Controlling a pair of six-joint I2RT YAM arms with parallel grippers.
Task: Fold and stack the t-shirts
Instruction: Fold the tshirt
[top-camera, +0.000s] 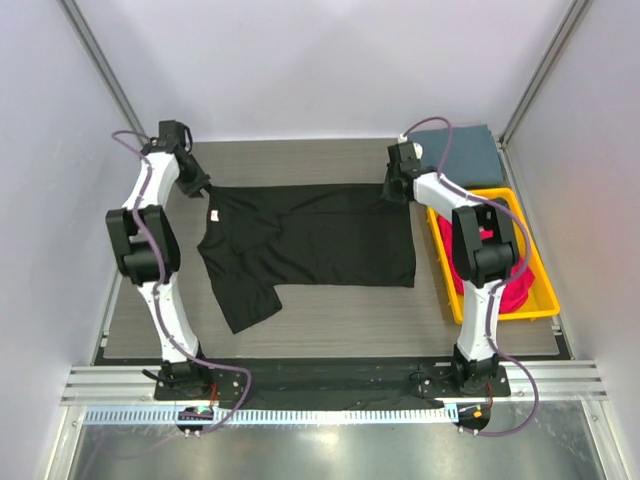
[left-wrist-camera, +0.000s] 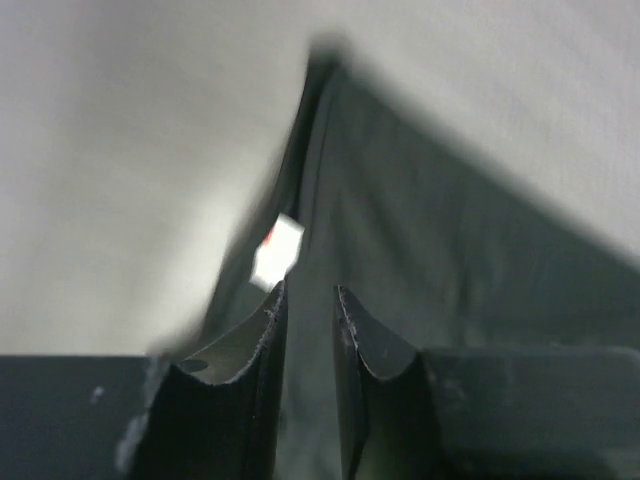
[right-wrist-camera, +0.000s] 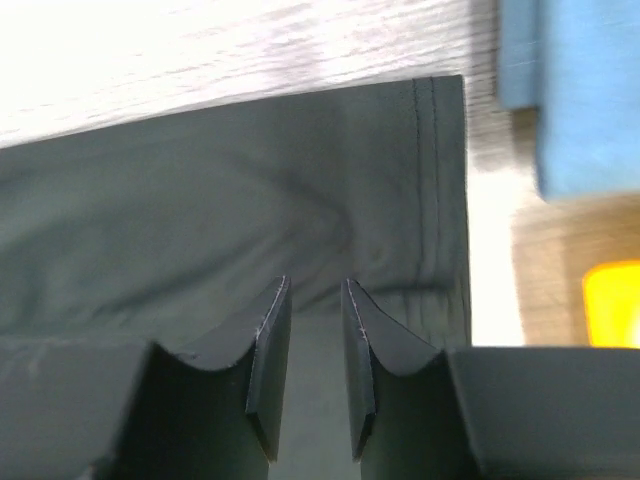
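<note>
Top external view shows your black t-shirt (top-camera: 320, 240) lying flat across the middle of the table (top-camera: 350, 325). Its neck is at frame left and its hem is at frame right. The shirt's top edge runs straight between your two claws. Your left gripper (top-camera: 196, 186) is at the shirt's upper left corner and your right gripper (top-camera: 392, 190) is at the upper right corner.

Both claws are let go. In the wrist views their fingers stand a little apart, and dark cloth shows through the gap.

You have bare table below the shirt and a thin strip at its left. On the right, the hem is near the yellow tray (top-camera: 545, 292), which holds a magenta-red shirt (top-camera: 516, 292). A folded grey-blue shirt (top-camera: 465, 155) sits at the upper right. One sleeve of the black shirt sticks out toward the lower left. The red-white label (top-camera: 212, 213) shows by the collar.
</note>
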